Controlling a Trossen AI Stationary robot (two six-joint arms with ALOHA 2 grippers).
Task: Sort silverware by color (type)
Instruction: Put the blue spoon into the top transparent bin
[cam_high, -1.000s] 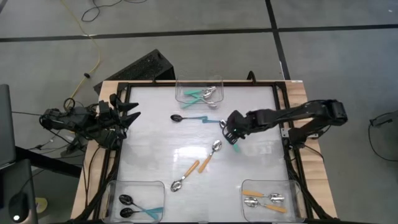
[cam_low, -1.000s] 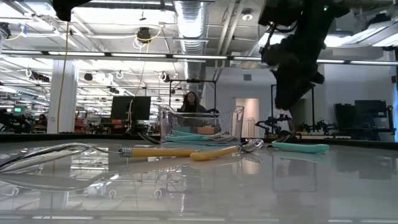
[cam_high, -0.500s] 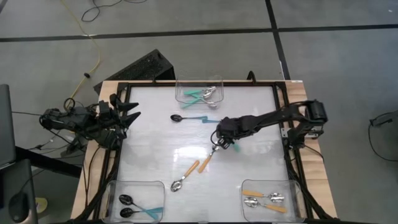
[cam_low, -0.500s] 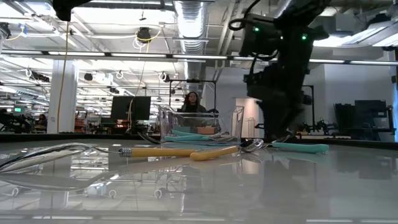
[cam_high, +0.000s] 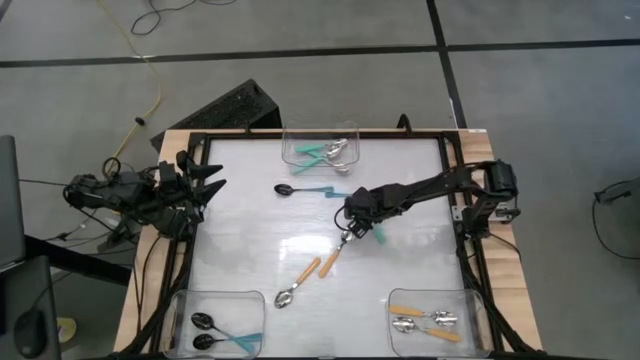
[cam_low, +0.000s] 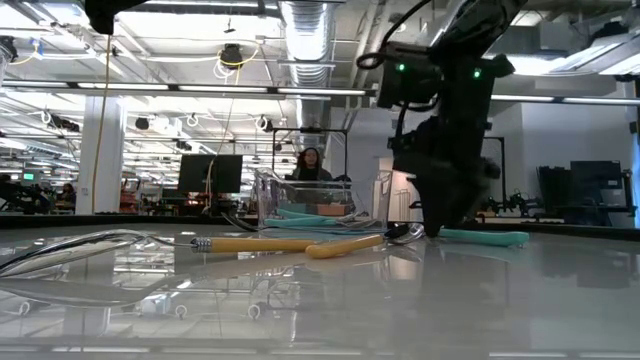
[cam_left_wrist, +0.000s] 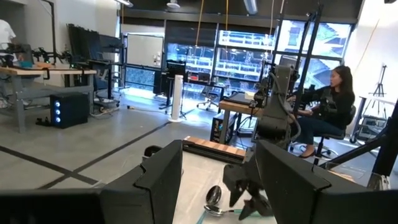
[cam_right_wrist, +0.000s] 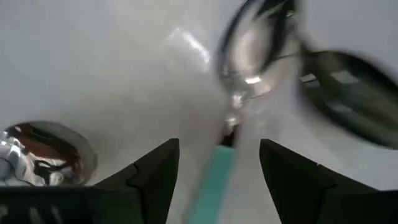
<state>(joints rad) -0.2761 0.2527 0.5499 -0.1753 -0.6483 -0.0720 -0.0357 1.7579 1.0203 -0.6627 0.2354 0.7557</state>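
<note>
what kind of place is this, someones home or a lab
Most likely a robotics lab in an open office or workshop, not a home: exposed ceiling ducts, a person at a desk behind the table, and cables trailing across a bare concrete floor.

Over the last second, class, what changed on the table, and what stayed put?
The right claw swung in toward the table's middle and came down over a teal-handled spoon, its fingers open astride the handle, which looks not yet gripped. The left claw, the loose orange-handled spoons and the bins stayed put.
</note>
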